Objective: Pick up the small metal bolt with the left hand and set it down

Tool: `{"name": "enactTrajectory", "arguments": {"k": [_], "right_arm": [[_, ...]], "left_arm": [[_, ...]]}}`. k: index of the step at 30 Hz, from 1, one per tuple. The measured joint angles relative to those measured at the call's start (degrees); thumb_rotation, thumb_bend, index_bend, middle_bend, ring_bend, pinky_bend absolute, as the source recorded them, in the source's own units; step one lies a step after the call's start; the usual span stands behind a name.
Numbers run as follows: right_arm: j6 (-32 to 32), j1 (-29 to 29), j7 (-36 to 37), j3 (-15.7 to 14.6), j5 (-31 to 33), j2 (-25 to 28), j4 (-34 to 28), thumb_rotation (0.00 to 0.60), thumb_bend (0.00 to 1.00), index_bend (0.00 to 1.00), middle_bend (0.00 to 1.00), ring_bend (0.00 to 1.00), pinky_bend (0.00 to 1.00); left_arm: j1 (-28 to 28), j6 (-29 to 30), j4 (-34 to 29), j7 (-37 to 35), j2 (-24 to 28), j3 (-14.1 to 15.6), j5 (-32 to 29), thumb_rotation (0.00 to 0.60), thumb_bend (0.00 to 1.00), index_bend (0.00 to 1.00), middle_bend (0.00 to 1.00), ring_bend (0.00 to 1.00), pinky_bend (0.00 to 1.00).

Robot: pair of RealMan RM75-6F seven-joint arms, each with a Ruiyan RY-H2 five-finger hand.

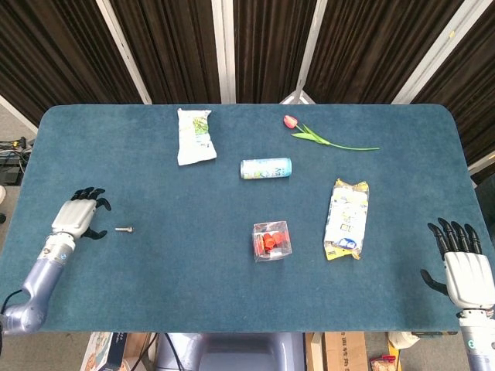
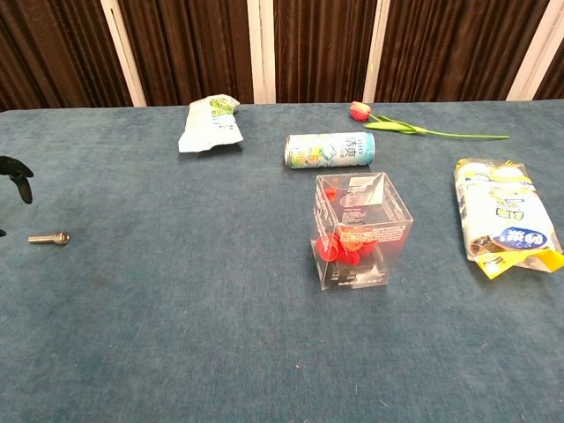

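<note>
The small metal bolt [image 1: 124, 229] lies flat on the blue table [image 1: 155, 286] near its left side; the chest view has the bolt [image 2: 48, 237] at the left edge. My left hand [image 1: 80, 215] hovers just left of the bolt, fingers spread, holding nothing; only its black fingertips [image 2: 16, 169] show in the chest view. My right hand [image 1: 464, 267] stays at the table's front right corner, fingers apart and empty.
A clear box of red pieces [image 1: 271, 240] sits mid-table, a lying can [image 1: 265, 168] behind it. A white-green packet [image 1: 195, 136] and a tulip [image 1: 321, 137] lie at the back. A yellow-white snack bag [image 1: 346, 217] lies to the right.
</note>
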Motion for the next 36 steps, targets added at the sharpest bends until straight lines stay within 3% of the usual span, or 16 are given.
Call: {"name": "enactTrajectory", "arguments": {"k": [6,13,18,36], "right_arm": [[0.39,-0.15,0.97,0.22,0.05,0.21,0.13,0.6,0.23,0.14,0.1,0.09,0.0],[0.6,-0.2,1.92,0.49,0.2,0.25,0.43,0.6,0.23,0.14,0.1,0.09,0.0],[0.89,-0.29,2.41,0.65,0.24,0.25,0.57,0.6,0.23,0.14,0.1,0.09,0.0],[0.69,-0.22,2.58,1.01,1.1,-0.23,0.63,0.6,0.23,0.14,0.1,0.09,0.01]], "left_arm": [[0.36,2.73,0.36,2.77,-4.02,1.02,-1.6,0.6,0.46,0.4,0.09,0.0,0.06],[0.2,2.82,1.89,3.6,-6.12,1.8,-1.36,0.6,0.46,0.42,0.1,0.0,0.06],[0.21,3.23,2.01,2.43,-6.77,1.71,-0.36,0.6,0.46,0.47,0.12,0.0,0.06],[0.44,3.73,3.34,1.92,-7.09,1.4,-0.32,0.6,0.46,0.51,0.14,0.0,0.06]]}}
